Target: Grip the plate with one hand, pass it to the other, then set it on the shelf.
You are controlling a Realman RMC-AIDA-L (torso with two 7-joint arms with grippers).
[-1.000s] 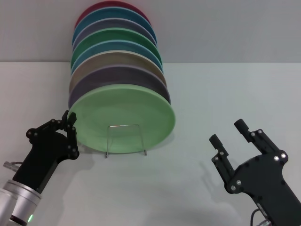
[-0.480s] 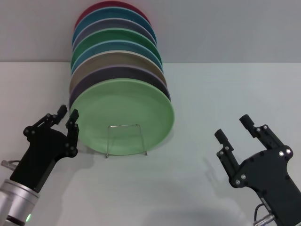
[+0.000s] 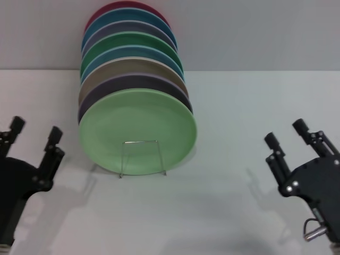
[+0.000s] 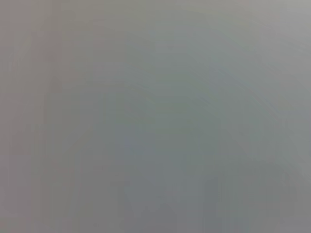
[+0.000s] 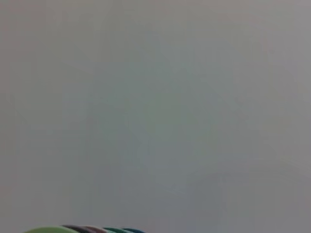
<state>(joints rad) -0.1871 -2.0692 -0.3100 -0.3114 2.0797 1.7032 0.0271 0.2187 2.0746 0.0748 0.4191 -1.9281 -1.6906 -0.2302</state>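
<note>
The pastel-green plate is standing on edge at the very front of a row of coloured plates, in the silver wire rack on the white table. It is leaning a little backward against a lilac plate just behind it, and the upright rectangular loop of the rack is crossing in front of its lower part. Behind the lilac one, a beige, a blue, an emerald-green and more plates are lining up toward the grey wall.

The left gripper is hanging over the table near the left side of the plate, not touching it, with its two fingers spread apart and holding nothing. The right gripper is hovering well apart from the rack, on the other side, also with fingers spread and empty.

In the right wrist view, only the top edges of the plates are peeking in at the border; the left wrist view is showing only a plain grey surface.
</note>
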